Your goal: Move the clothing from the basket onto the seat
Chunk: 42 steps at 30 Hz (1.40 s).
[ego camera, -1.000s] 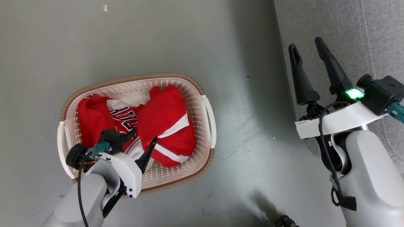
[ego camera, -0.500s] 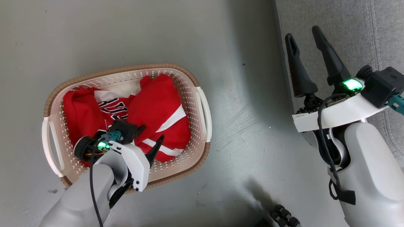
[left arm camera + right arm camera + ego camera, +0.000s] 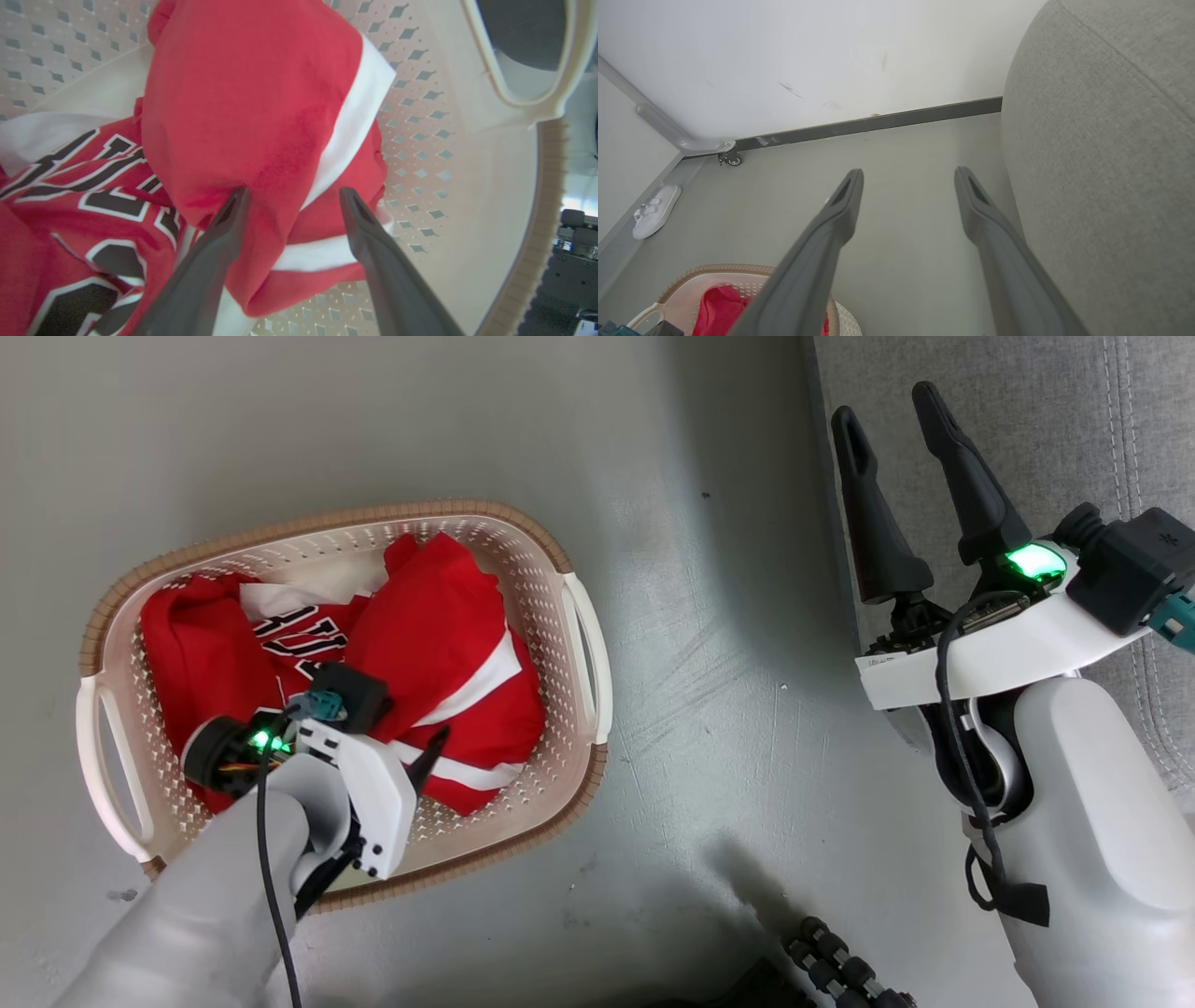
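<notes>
The basket (image 3: pixel 308 518) stands on the grey floor with the clothing in it. Red shorts with white stripes (image 3: pixel 439 635) lie on the right, overlapping a red jersey with black lettering (image 3: pixel 205 635). My left gripper (image 3: pixel 411 717) reaches down into the basket, open. In the left wrist view its fingertips touch or nearly touch the shorts (image 3: pixel 261 93), which bulge between them, beside the jersey (image 3: pixel 93 186); the gripper (image 3: pixel 294 191) holds nothing. My right gripper (image 3: pixel 885 406) hangs open and empty at the seat's (image 3: pixel 1027 411) left edge. In the right wrist view the right gripper (image 3: pixel 909 173) points along the floor beside the seat (image 3: pixel 1101 163).
A white slipper (image 3: pixel 656 210) lies by the far wall, near a caster wheel (image 3: pixel 731 158). Bare grey floor (image 3: pixel 709 616) separates the basket from the seat. Dark wheels of my base (image 3: pixel 840 971) show at the bottom. The basket's side handle (image 3: pixel 588 653) faces the seat.
The head camera has shifted, sliding the whole picture left and up. My left gripper has sunk a little deeper into the basket over the shorts. Both grippers stay open.
</notes>
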### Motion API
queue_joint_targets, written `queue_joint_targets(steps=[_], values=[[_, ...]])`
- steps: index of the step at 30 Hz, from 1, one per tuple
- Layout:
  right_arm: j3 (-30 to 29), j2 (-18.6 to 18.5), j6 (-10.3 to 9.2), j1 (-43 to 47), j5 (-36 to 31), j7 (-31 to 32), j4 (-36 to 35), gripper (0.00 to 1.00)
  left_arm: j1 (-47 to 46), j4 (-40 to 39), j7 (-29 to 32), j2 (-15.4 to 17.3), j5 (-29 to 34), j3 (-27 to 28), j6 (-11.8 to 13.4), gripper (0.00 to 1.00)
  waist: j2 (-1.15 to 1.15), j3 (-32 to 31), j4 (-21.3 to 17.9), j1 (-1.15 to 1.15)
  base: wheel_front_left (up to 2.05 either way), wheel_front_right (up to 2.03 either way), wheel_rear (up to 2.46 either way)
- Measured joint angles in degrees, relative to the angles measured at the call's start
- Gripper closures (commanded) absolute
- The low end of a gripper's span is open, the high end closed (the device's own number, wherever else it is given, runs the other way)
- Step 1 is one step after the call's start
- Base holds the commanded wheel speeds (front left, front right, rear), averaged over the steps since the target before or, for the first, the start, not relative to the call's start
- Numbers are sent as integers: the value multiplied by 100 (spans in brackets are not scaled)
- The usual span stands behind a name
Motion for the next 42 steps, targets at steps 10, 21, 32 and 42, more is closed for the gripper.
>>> queue_joint_targets(steps=[10, 21, 32, 42], values=[[21, 2, 0, -9, 89, 0, -3, 0, -263, 79, 303, -3, -107, -556, 0, 0, 0, 159, -96, 0, 0, 0, 0], [10, 2, 0, -129, 89, 0, 4, 0, -391, 47, 272, 71, -312, -911, 0, 100, 0, 181, -97, 0, 0, 0, 0], [-37, 3, 0, -132, 96, 0, 9, 0, -564, -29, -32, 135, -612, -1049, 0, 100, 0, 96, -60, 0, 0, 0, 0], [-146, 3, 0, -226, 97, 0, 40, 0, -584, -153, -578, 249, -909, -1077, 0, 100, 0, -80, 3, 0, 0, 0, 0]])
